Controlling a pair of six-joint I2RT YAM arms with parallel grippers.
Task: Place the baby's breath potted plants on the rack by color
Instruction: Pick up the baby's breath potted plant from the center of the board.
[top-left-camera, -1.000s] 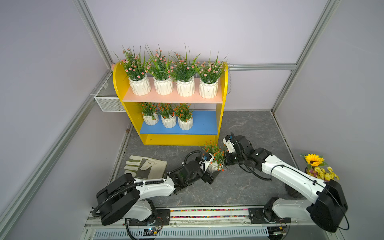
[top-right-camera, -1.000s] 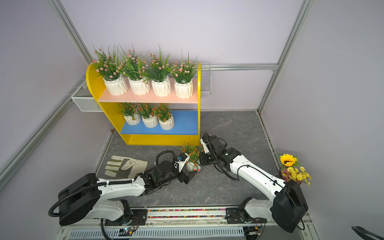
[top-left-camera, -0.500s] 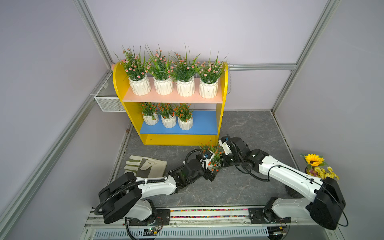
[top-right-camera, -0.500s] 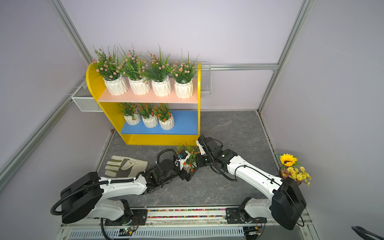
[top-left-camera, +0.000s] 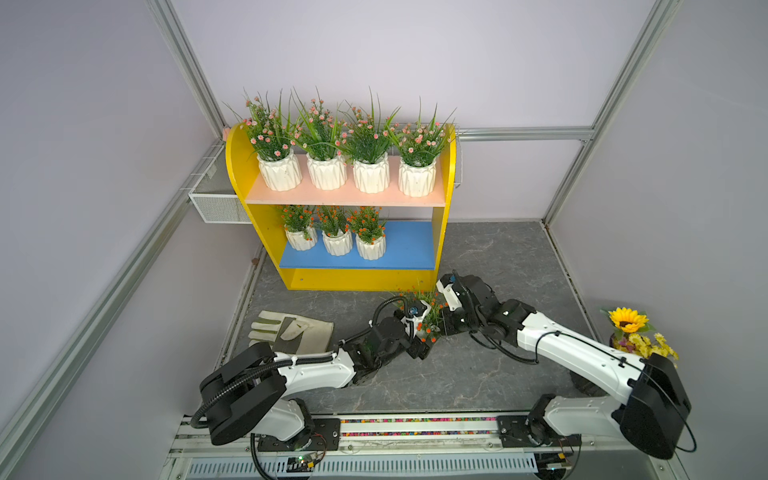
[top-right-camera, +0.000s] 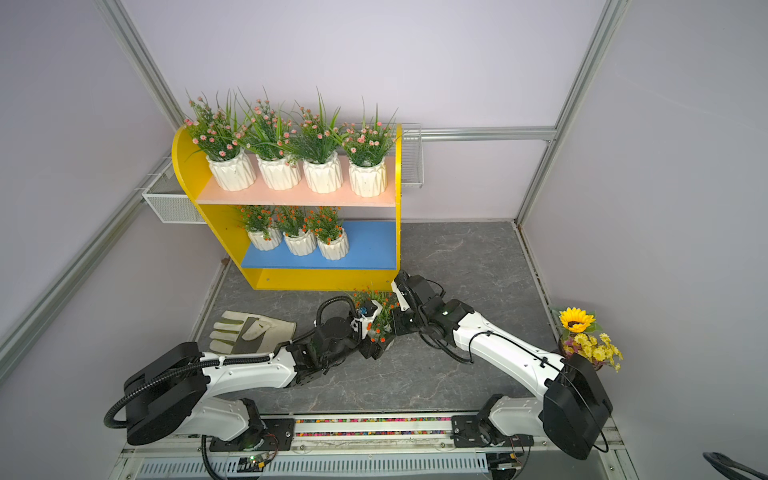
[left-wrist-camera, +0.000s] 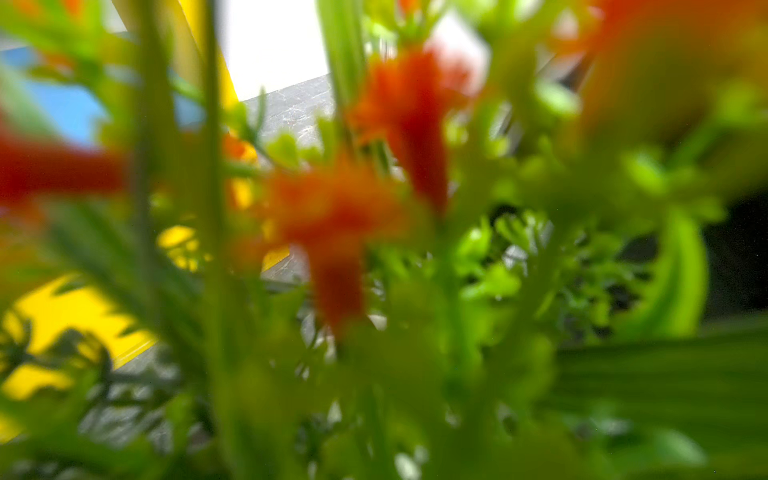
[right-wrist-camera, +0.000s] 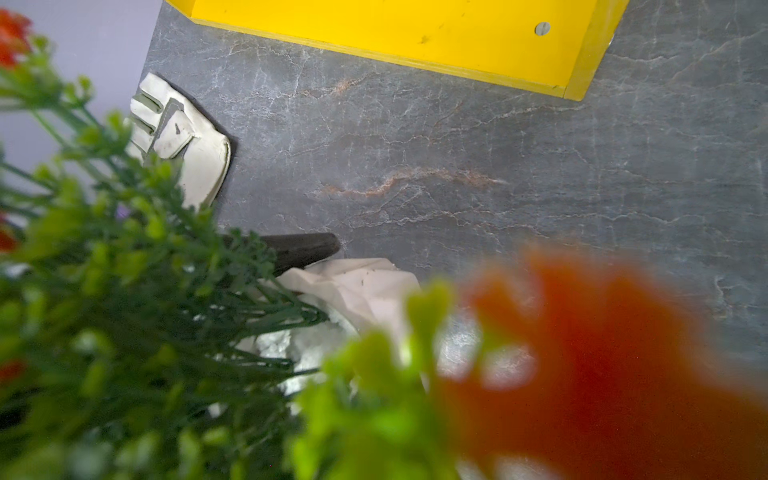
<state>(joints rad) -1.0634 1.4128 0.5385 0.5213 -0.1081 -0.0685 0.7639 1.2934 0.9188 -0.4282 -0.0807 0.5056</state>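
The yellow rack (top-left-camera: 237, 166) holds several pink-blossomed potted plants (top-left-camera: 370, 174) on its pink upper board and three orange-red ones (top-left-camera: 337, 243) on its blue lower board. In both top views another orange-red potted plant (top-left-camera: 422, 305) (top-right-camera: 376, 307) is held between my two grippers, above the floor in front of the rack. My right gripper (top-left-camera: 442, 328) is at its right side, jaws buried in foliage. My left gripper (top-left-camera: 424, 347) reaches in from the left. One of its dark fingers (right-wrist-camera: 307, 249) lies against the white pot (right-wrist-camera: 361, 291). The left wrist view shows mostly blurred sprigs.
A work glove (top-left-camera: 293, 332) lies on the grey floor left of the arms. A sunflower bouquet (top-left-camera: 631, 328) stands at the right wall. A white wire mesh basket (top-left-camera: 216, 205) hangs on the left wall beside the rack.
My right gripper has carried the orange-red plant a little to the left, toward the left gripper. The left gripper has come up around the pot and its jaws have narrowed.
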